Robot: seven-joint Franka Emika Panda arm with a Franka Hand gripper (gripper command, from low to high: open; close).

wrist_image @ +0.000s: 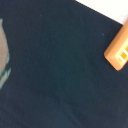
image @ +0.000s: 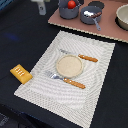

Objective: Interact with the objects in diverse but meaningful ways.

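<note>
A round tan plate sat on a pale striped placemat, flanked by a fork and a knife with orange handles. The yellow-orange ridged block lay on the dark table just off the mat's edge toward the exterior view's left; the wrist view caught it too. On the pink board behind, a grey pot held the red tomato, beside an open grey pot. The gripper did not appear, so its state could not be told.
</note>
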